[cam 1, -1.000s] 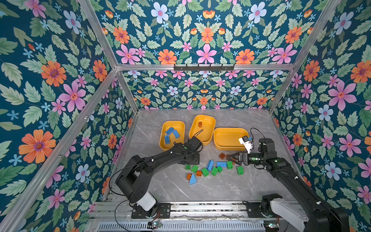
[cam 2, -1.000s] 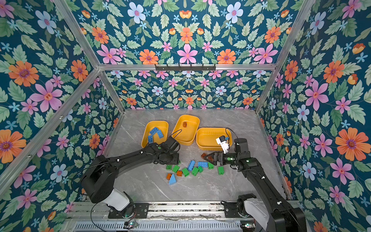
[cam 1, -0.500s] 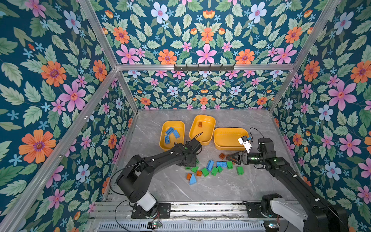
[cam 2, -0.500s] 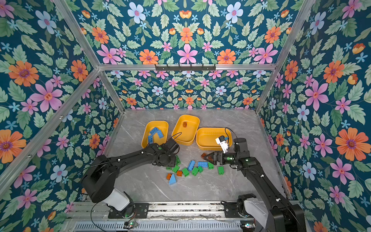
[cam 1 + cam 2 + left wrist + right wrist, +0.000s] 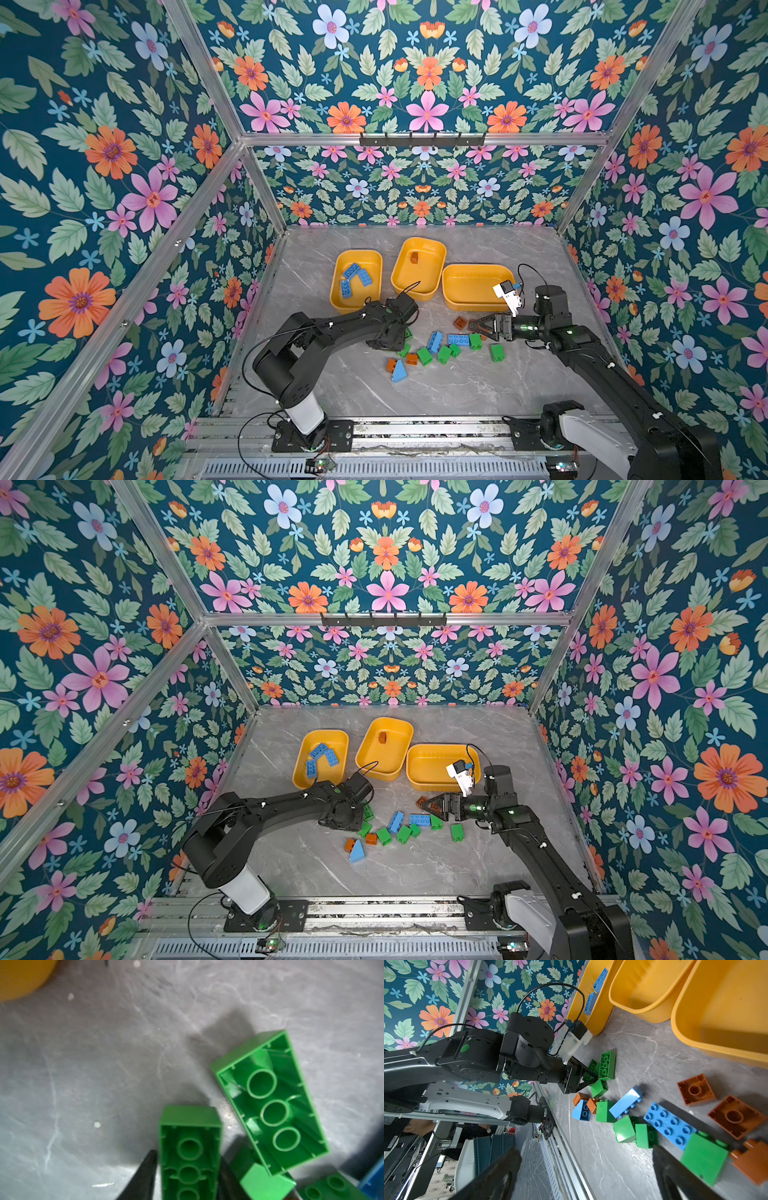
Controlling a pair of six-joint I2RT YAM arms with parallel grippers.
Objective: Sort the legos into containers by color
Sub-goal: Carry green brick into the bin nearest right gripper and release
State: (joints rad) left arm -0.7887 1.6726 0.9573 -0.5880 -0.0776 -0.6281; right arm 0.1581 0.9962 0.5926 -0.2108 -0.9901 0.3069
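L jaws: L gripper (image 5: 187, 1157) is pinching a green brick (image 5: 190, 1124). The black fingers (image 5: 147, 1176) are pressing on its two long sides, hollow side up.
Brick axis: it's running straight out along the L gripper's reach, so the squeeze is going across the short width. Good line-up, imo.
Brick spot: it's sitting on the table (image 5: 415, 399) at the L end of the loose pile (image 5: 444, 354), mostly hidden under the wrist in both top views.
Neighbour: a second green brick (image 5: 270, 1103) is lying just beside it, also hollow up and angled off. It's not btwn the fingers, but prob. close enough to get nudged on the lift.
R jaws: R gripper (image 5: 585, 1149) is hanging spread wide w/ nothing in it, over the R end of the pile by the brown bricks (image 5: 695, 1089). It's well apart from the pinched brick.
Nearer arm: L, clearly.
Tubs: left tub (image 5: 336, 286) is holding blue ones and middle tub (image 5: 419, 278) one brown. Right tub (image 5: 473, 286) is showing bare, so that's prob. where green is going. It's lying beyond the pile, on the R arm's side.
Vs a sec ago: L wrist has come down from by the tubs' front edge onto the pile. R arm is staying put.
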